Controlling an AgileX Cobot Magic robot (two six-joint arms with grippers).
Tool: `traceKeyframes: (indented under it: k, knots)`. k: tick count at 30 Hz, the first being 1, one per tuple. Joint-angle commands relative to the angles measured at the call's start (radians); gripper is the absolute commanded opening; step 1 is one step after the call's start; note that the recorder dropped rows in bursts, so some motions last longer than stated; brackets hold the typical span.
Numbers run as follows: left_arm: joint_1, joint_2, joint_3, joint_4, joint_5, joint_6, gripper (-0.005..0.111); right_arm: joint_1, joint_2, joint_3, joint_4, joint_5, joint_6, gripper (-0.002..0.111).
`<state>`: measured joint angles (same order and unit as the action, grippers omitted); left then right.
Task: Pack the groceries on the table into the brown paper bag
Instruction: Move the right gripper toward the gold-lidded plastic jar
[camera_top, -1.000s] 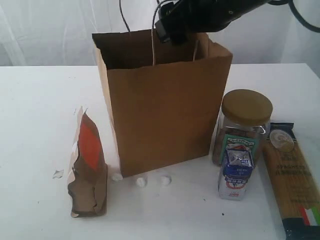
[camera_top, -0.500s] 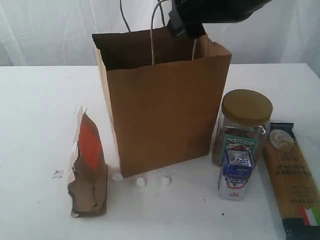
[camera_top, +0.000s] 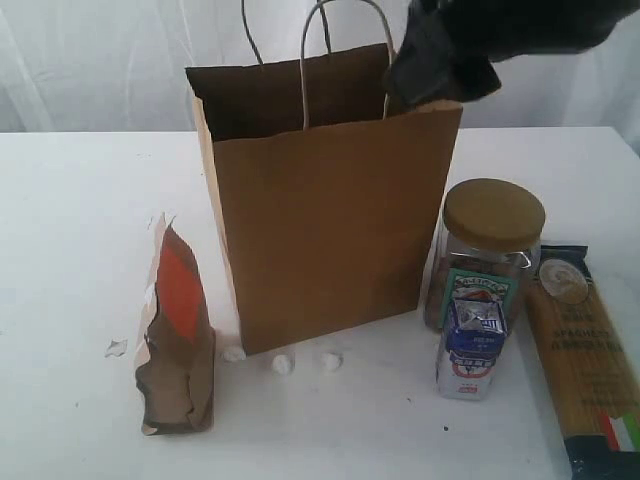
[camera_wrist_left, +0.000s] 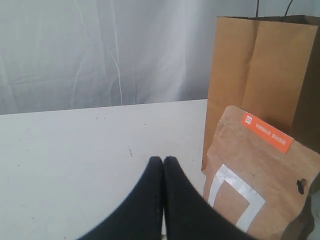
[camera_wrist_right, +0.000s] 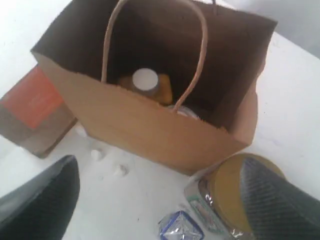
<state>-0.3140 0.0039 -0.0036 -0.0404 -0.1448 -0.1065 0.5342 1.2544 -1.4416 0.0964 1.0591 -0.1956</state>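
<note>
Right wrist view, looking down into the brown paper bag (camera_wrist_right: 150, 130). Standing up on the table (camera_wrist_right: 300, 100), mouth wide open. Already inside at the bottom: the yellow-grain white-capped bottle (camera_wrist_right: 146, 81), with a second round thing just beside it, too dark to name. Right gripper (camera_wrist_right: 160, 165) above the bag's near wall, jaws spread wide, nothing between them. Left gripper (camera_wrist_left: 163, 167) well above the table, away from the brown pouch (camera_wrist_left: 255, 180), fingers pressed together on nothing.

Outside on the table in the exterior view: the pouch on the bag's left. On the right, the tan-lidded clear jar (camera_top: 490, 250), with the small blue-white carton (camera_top: 472, 345) in front of it and the long spaghetti packet (camera_top: 585, 360) lying flat beside them.

For the jar: probably heavy and hard, with smooth, slippery sides, and likely to break if dropped. Best to grab around the body under the lid, squeeze firmly and set down gently beside the bottle. For the carton: light and easy to squash, so pinch softly across the flat sides. For the spaghetti: long, thin and snappy inside, so take near the middle and tip upright. For the pouch: soft and crinkly, so pinch near the top edge. For the bag: thin, light paper, easy to knock over, so no bumping the rim.
</note>
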Motion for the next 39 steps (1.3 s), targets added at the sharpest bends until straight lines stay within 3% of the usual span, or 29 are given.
traceKeyframes:
  k: [1,6,9,13,19,26,39]
  knots:
    - [0.003,-0.004,0.004,-0.007,-0.003,0.002,0.0,-0.006,-0.119,0.129,-0.037,0.027,-0.011,0.08]
    - [0.003,-0.004,0.004,-0.007,-0.003,0.002,0.0,-0.046,-0.186,0.313,-0.058,0.001,0.041,0.08]
    - [0.003,-0.004,0.004,-0.007,-0.003,0.002,0.0,-0.19,-0.158,0.367,-0.058,-0.123,0.029,0.08]
    - [0.003,-0.004,0.004,-0.007,-0.003,0.002,0.0,-0.261,0.007,0.367,0.051,-0.214,-0.067,0.08]
    - [0.003,-0.004,0.004,-0.007,-0.003,0.002,0.0,-0.268,0.115,0.367,0.061,-0.238,-0.139,0.081]
    - [0.003,-0.004,0.004,-0.007,-0.003,0.002,0.0,-0.268,0.122,0.367,0.007,-0.346,-0.23,0.105]
    - [0.003,-0.004,0.004,-0.007,-0.003,0.002,0.0,-0.279,0.19,0.367,0.005,-0.392,-0.249,0.105]
